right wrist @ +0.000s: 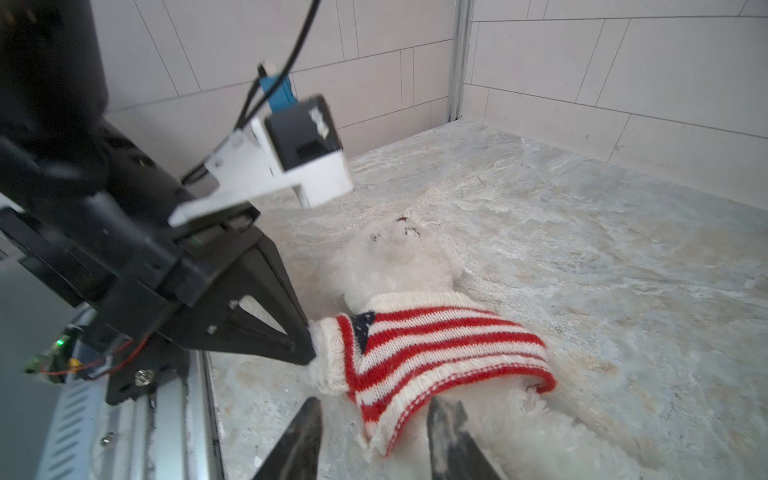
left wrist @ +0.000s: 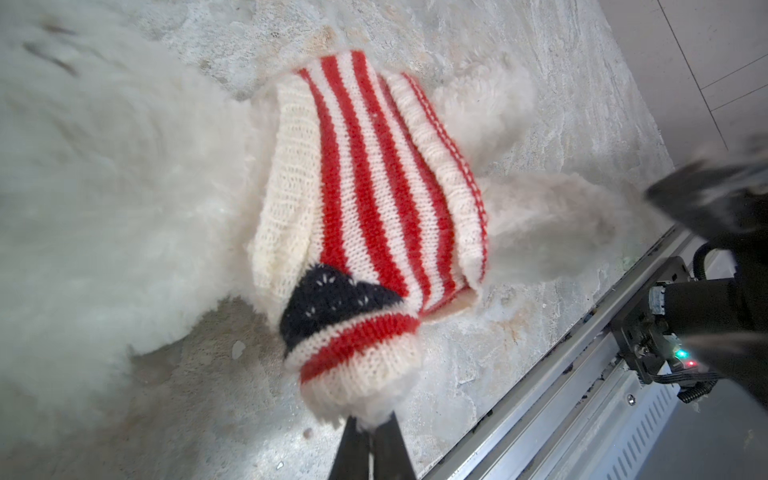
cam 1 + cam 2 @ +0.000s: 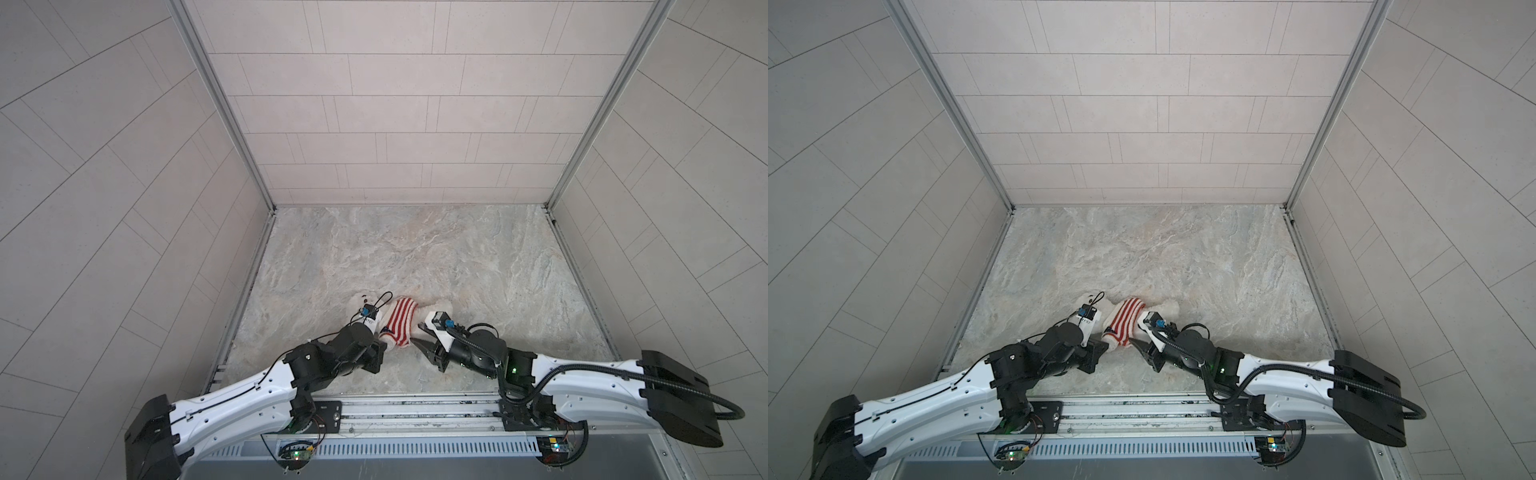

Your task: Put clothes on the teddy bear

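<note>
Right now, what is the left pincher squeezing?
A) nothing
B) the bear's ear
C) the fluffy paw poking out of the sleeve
C: the left gripper is shut on the paw of the teddy bear, past the cuff of the striped sweater.

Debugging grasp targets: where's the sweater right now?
In a top view the striped sweater sits on the teddy bear near the table's front edge, between the left gripper and right gripper.
</note>
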You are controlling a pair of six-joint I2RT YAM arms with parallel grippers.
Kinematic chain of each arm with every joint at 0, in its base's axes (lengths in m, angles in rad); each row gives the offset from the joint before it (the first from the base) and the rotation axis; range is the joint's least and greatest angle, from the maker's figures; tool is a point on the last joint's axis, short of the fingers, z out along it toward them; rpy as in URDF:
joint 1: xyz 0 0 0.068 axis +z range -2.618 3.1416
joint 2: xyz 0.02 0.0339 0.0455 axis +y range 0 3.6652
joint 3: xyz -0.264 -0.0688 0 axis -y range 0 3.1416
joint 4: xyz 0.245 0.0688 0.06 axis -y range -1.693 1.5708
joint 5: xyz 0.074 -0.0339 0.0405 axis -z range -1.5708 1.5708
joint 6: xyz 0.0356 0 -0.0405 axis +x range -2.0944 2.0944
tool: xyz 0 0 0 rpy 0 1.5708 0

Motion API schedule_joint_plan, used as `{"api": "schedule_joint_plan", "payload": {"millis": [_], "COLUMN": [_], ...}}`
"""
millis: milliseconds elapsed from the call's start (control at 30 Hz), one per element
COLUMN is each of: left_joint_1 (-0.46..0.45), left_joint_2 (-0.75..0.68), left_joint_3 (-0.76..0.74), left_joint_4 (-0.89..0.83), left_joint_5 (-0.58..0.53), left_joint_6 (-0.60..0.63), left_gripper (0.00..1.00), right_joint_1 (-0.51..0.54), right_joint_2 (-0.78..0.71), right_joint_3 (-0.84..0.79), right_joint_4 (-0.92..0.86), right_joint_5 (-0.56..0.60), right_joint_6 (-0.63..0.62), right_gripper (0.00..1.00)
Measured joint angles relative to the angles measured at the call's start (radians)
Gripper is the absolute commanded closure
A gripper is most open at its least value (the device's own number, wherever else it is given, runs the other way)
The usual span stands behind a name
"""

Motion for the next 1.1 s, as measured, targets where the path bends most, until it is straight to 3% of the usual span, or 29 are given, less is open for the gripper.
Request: {"api": "schedule_joint_plan", "payload": {"millis": [167,367,733,1100], "left_joint_1": [0.000,0.002,0.002,0.006], "left_joint_2": [-0.005,-0.031,-0.035,-0.036], "left_joint_3": [-0.069,-0.145,-0.154,-0.177], "left_joint_4": [0.051,0.097,0.140,0.162], "left_joint_5": [-0.010,-0.025,-0.052,-0.074], "left_joint_6": [-0.051,-0.120,-0.160,-0.179], "left_gripper": [1.00,1.00,1.00,1.00], "right_joint_1": [-0.017,-0.055,-0.055,-0.055], "right_joint_2": [0.015,0.204,0.520,0.577], "right_joint_3": [0.139,0.294,0.468,0.492], "right_joint_4": [-0.175,-0.304,-0.373,-0.393], "right_joint_5": [0.019,0.007,-0.014,0.027], "right_joint_6": [-0.044,-0.077,-0.094,-0.112], "right_gripper": [0.48,0.52,0.63,0.96]}}
